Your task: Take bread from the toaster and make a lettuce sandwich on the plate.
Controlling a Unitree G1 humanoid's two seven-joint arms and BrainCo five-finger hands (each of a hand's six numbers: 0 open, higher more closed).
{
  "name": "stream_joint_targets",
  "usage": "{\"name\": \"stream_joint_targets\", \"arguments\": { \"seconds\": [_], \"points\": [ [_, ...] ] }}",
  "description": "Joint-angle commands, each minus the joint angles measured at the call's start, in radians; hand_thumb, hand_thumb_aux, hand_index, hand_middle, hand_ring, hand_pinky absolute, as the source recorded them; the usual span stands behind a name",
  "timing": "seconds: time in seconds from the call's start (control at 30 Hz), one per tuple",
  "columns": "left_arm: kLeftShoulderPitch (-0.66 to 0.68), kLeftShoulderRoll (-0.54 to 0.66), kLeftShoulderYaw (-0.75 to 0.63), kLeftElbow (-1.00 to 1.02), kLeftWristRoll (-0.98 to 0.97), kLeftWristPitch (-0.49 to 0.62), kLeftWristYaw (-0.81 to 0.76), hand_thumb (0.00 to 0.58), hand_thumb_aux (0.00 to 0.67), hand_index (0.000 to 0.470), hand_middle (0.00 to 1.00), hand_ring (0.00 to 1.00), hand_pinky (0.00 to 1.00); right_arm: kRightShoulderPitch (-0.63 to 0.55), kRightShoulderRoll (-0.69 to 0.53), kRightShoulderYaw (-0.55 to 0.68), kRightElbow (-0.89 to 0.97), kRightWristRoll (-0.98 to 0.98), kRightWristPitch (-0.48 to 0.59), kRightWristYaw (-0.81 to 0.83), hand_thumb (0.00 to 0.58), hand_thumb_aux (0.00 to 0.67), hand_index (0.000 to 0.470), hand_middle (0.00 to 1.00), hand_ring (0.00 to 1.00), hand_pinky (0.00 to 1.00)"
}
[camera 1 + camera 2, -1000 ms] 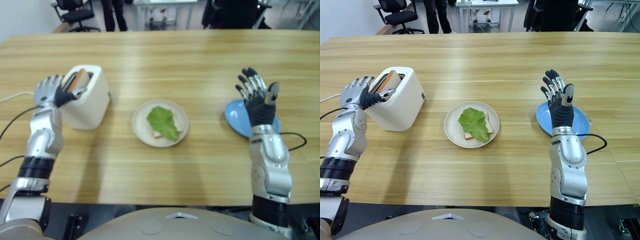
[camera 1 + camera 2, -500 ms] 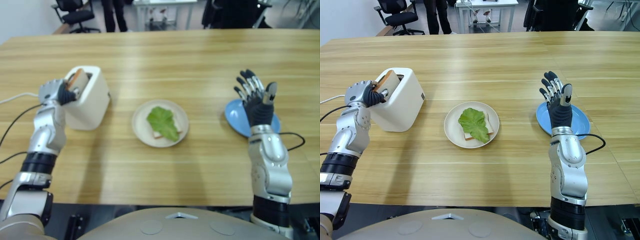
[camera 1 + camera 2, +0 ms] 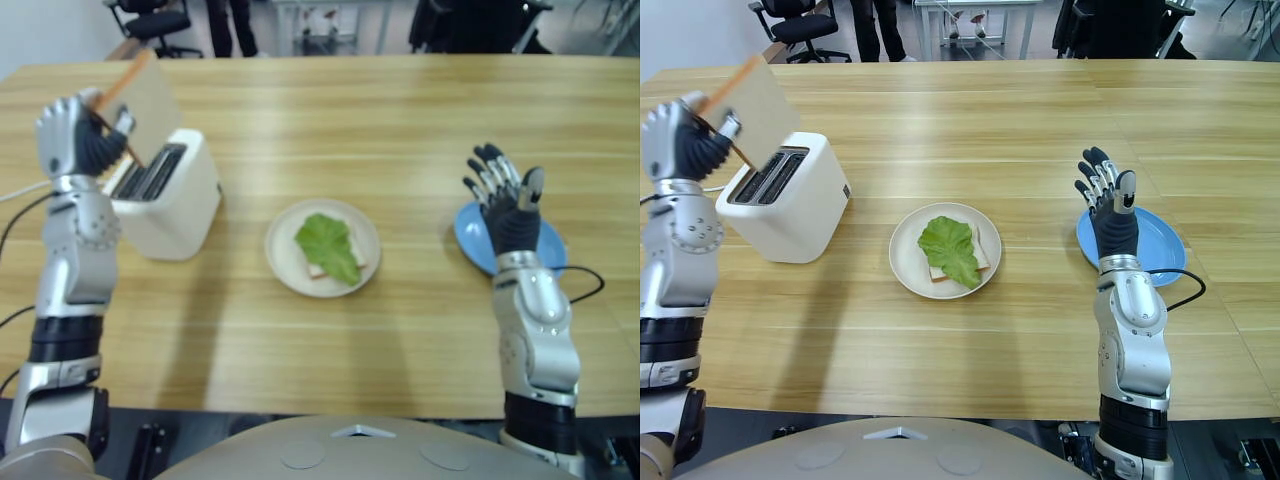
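well, landmark: toaster [image 3: 790, 205], white and boxy with rounded corners, two dark slots on top, on the pale wood-grain surface [image 3: 970, 120]
left hand: [image 3: 680, 140] raised above the toaster's far-left corner, fingers clamped on one edge of the bread slice
bread slice: [image 3: 758, 100] flat, square, tan with a browner crust, tilted in the air over the toaster, clear of its slots
plate: [image 3: 902, 268] round, cream, right of the toaster; holds a pale lower slice [image 3: 982, 248] under a crinkled green lettuce leaf [image 3: 948, 250]
right hand: [image 3: 1107, 205] far right of the toaster, upright, fingers spread, holding nothing, before a smooth blue plate [image 3: 1155, 240]
change: half a second ago the slice sat in the toaster's slot; now lifted out
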Motion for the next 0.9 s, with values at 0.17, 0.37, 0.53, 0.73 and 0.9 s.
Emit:
{"name": "stream_joint_targets", "arguments": {
  "seconds": [0.17, 0.37, 0.53, 0.73, 0.9],
  "points": [
    [0.002, -0.057, 0.074, -0.154, -0.166, -0.045, -0.074, 0.58, 0.67, 0.46, 1.0, 1.0, 1.0, 0.016, 0.005, 0.011, 0.031, -0.016, -0.009, -0.003, 0.0, 0.0, 0.0, 0.0, 0.0, 0.0],
    [-0.009, -0.211, -0.053, -0.142, -0.366, -0.008, -0.235, 0.58, 0.67, 0.46, 1.0, 1.0, 1.0, 0.017, 0.006, 0.007, 0.039, -0.016, -0.013, -0.005, 0.0, 0.0, 0.0, 0.0, 0.0, 0.0],
    [-0.002, -0.331, -0.182, 0.006, -0.56, 0.033, -0.452, 0.58, 0.67, 0.46, 1.0, 1.0, 1.0, 0.016, 0.006, -0.001, 0.053, -0.014, -0.018, -0.006, 0.0, 0.0, 0.0, 0.0, 0.0, 0.0],
    [-0.067, -0.354, -0.302, 0.289, -0.571, -0.013, -0.594, 0.58, 0.67, 0.46, 1.0, 1.0, 1.0, 0.013, 0.009, 0.001, 0.077, -0.023, -0.033, -0.01, 0.0, 0.0, 0.0, 0.0, 0.0, 0.0],
    [-0.18, -0.383, -0.371, 0.571, -0.537, -0.12, -0.656, 0.58, 0.67, 0.46, 1.0, 1.0, 1.0, 0.021, -0.022, 0.079, 0.111, -0.156, -0.107, -0.007, 0.0, 0.0, 0.0, 0.0, 0.0, 0.0]
  ]
}}
